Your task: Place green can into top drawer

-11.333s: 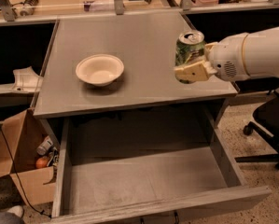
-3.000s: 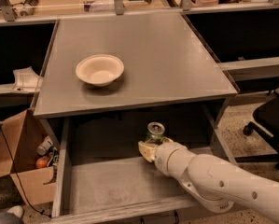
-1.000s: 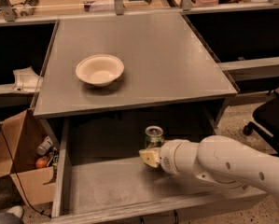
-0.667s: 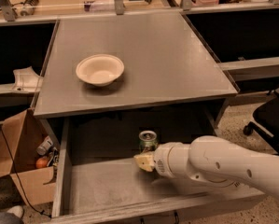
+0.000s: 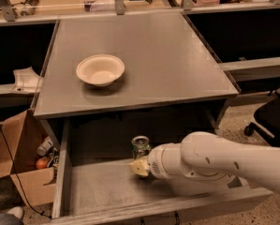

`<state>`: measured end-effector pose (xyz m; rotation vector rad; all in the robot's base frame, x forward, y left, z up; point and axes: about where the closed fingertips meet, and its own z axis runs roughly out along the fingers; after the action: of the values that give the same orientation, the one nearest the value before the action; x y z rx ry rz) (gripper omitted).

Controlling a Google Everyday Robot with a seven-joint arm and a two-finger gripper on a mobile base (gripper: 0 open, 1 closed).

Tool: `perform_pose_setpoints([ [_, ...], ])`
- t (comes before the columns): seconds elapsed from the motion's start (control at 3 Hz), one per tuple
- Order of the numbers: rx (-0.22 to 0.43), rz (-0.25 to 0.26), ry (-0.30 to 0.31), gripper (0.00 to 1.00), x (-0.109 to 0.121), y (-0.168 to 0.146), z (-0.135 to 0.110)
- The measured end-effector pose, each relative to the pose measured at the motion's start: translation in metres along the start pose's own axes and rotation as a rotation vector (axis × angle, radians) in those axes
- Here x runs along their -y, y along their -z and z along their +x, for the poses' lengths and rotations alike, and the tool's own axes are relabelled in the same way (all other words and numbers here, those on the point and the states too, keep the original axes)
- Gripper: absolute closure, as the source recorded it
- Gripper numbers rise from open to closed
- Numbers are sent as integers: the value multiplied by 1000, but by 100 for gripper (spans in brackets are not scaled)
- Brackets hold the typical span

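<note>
The green can (image 5: 140, 147) stands upright inside the open top drawer (image 5: 97, 184), near the middle and toward the back; its silver top shows. My gripper (image 5: 140, 164) reaches in from the right on a white arm and is closed on the can's lower part. One cream fingertip (image 5: 138, 168) shows in front of the can; the other is hidden behind it. I cannot tell whether the can's base touches the drawer's grey bottom.
A cream round bowl (image 5: 100, 70) sits on the grey tabletop (image 5: 177, 55) above the drawer. A brown cardboard box (image 5: 18, 163) with small items stands on the floor at left. A black office chair (image 5: 270, 118) is at right.
The gripper and the can have moved together to the left and far down into the drawer. The bowl has not moved.
</note>
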<state>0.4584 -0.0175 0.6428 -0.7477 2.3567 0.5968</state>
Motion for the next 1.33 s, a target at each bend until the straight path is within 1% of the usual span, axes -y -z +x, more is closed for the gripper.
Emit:
perform_pose_setpoints([
  [0.33,-44,-13,30,100,-3,6,1],
  [0.67,-129,-59,91,100,-5,6,3],
  [1.0,-186,-95,136,100,-8,4,7],
  [1.33,-282,-121,198,100,-10,5,20],
])
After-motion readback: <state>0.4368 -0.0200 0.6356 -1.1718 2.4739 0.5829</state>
